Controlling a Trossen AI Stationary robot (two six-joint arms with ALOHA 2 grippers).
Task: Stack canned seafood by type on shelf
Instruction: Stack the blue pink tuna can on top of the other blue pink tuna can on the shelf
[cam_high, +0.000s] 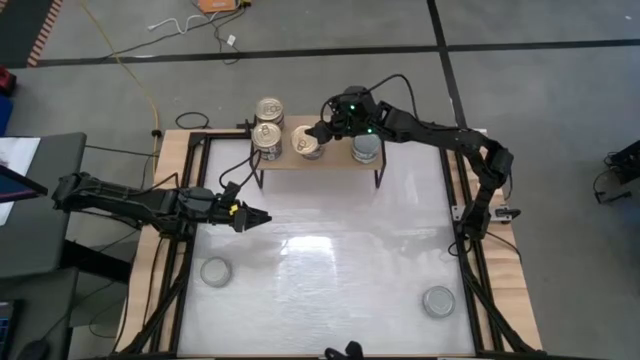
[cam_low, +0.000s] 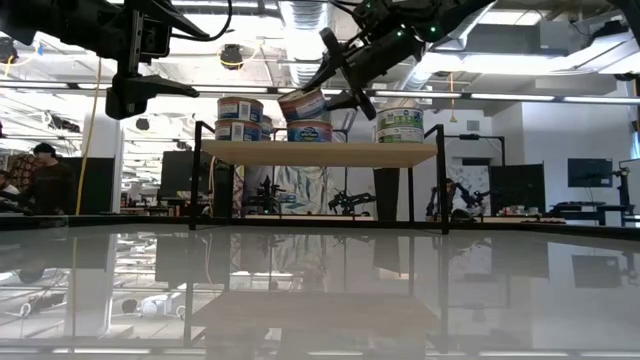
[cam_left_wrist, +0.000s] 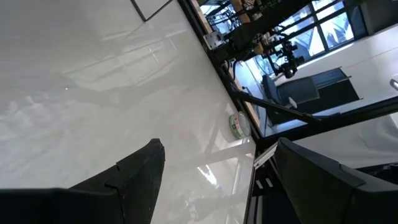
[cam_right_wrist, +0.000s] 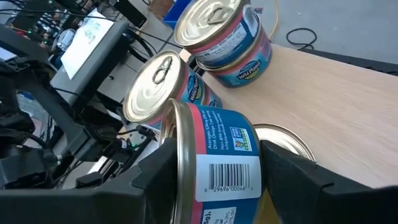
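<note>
The light-wood shelf (cam_high: 320, 160) stands at the table's far edge. On it are two stacks of blue-and-pink gold-lidded cans (cam_right_wrist: 224, 37) (cam_right_wrist: 158, 90) at the left, and green-labelled cans (cam_low: 400, 125) at the right. My right gripper (cam_right_wrist: 217, 180) is shut on a tilted blue-and-pink can (cam_right_wrist: 217, 155) over a gold-lidded can (cam_right_wrist: 286, 142) at the shelf's middle. My left gripper (cam_high: 262, 217) hangs open over the table's left side, with nothing between its fingers. My right gripper pinches the tilted can between its two fingers. One finger (cam_right_wrist: 146, 180) lies at the gold-rimmed lid end (cam_right_wrist: 178, 149), the other (cam_right_wrist: 298, 171) at the opposite end. The fingers slant down from the table's right. The can sits tilted on the lower can's lid (cam_low: 310, 128).
Two silver-lidded cans lie on the white table, one near the front left (cam_high: 215, 270) and one near the front right (cam_high: 437, 300). The shelf's black legs (cam_low: 197, 180) stand at its ends. The table's black frame (cam_high: 190, 250) runs along both sides.
</note>
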